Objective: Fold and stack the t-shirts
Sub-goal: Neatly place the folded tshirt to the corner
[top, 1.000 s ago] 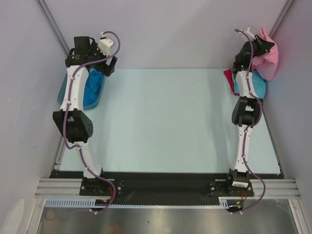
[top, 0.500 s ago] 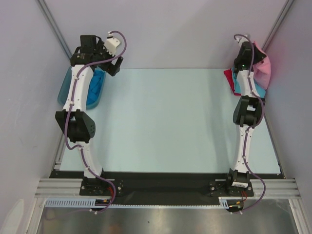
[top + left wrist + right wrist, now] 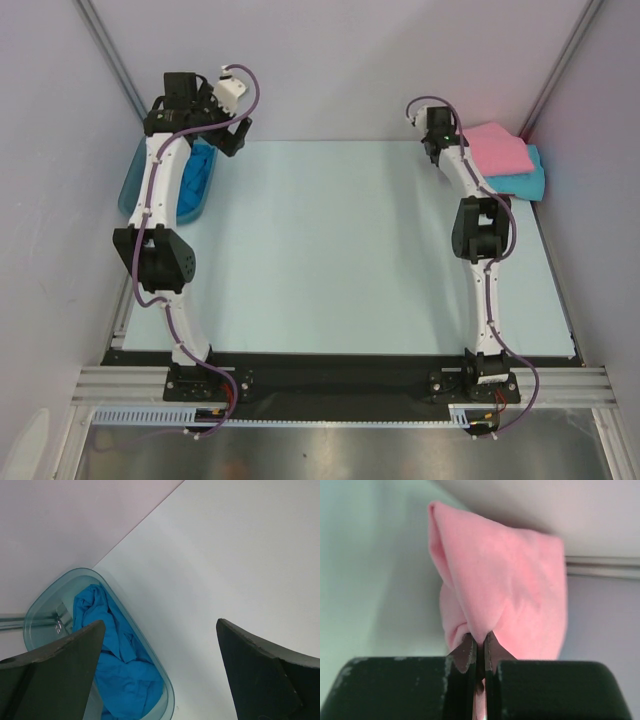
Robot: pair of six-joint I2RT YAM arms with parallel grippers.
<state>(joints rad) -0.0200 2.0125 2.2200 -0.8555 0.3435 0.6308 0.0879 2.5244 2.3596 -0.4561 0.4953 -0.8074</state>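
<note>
On the pale table [image 3: 330, 260], the right gripper [image 3: 480, 643] pinches the pink t-shirt [image 3: 512, 580] atop the turquoise t-shirt [image 3: 526, 183], while the left gripper [image 3: 160, 625] hangs spread above the tub [image 3: 47, 605].

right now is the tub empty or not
Not empty: a crumpled blue t-shirt lies inside the tub.

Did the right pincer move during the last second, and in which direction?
Yes. The right pincer went left, away from the right wall, shut on the pink t-shirt.
</note>
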